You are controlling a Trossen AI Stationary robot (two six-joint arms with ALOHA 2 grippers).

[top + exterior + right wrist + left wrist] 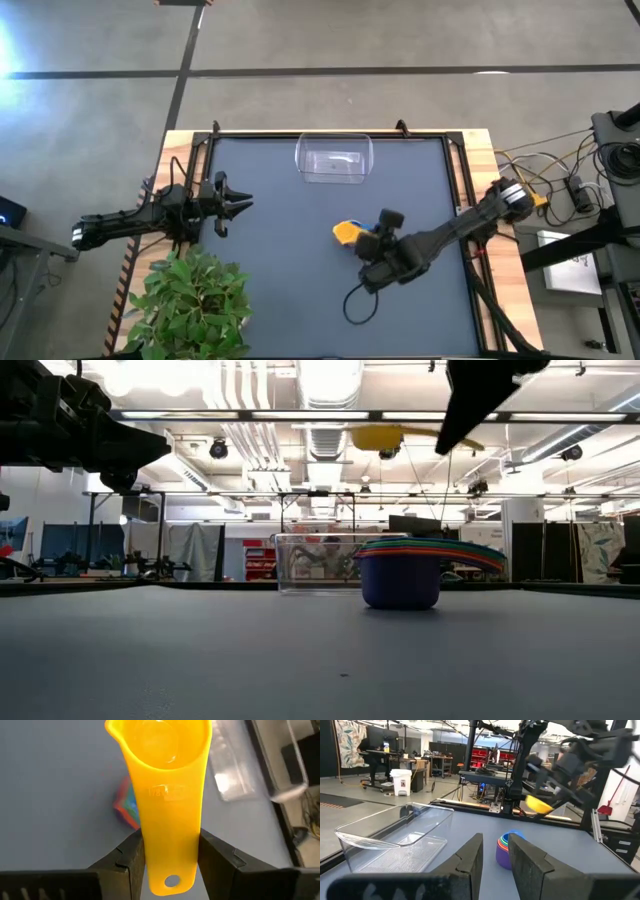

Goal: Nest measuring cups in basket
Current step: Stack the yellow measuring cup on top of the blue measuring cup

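Observation:
The yellow measuring cup (160,750) is in my right gripper (170,845), raised above the table; the low view shows the yellow cup (385,438) high over the stack. Below and beside it, the other measuring cups (400,575) stand nested on the table, purple outermost with coloured rims on top, also seen as the stack (127,805). The clear basket (335,160) rests on its base near the table's far edge, with no cup showing in it. My left gripper (235,205) waits open at the table's left side, touching nothing. My right gripper pinches the yellow cup's flat handle (170,820) between its two fingers, one on each long edge, just ahead of the hole at the handle's free end. The fingers lie along the handle. The cup is lifted clear, its bowl pointing away from the gripper.
A potted green plant (190,295) stands at the table's near left corner. A black cable (358,300) loops under the right arm. Bare dark mat lies between the stack and the basket (395,840).

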